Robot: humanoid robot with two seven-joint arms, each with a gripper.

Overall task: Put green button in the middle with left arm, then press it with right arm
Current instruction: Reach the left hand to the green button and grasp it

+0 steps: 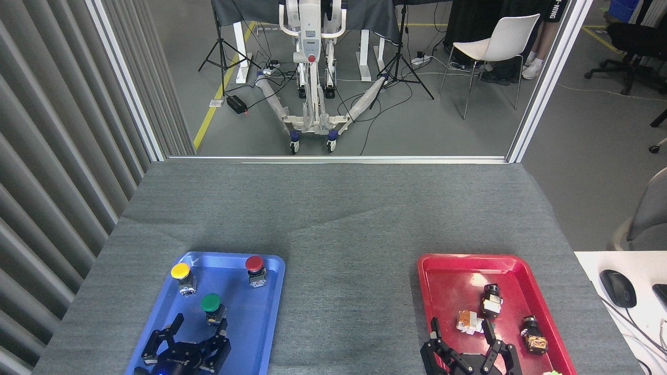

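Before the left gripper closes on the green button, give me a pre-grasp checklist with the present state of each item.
1. Left gripper open: ok, fingers spread.
2. Green button upright in the blue tray: ok.
3. Fingers on either side of the button: not ok, the tips sit just short of its base, nearer the camera.
4. Yellow button and red button out of the grasp path: ok, both lie beyond the green one.
5. Drop spot on the grey cloth between the trays free: ok.
6. Right gripper out of the way: ok, open over the red tray.
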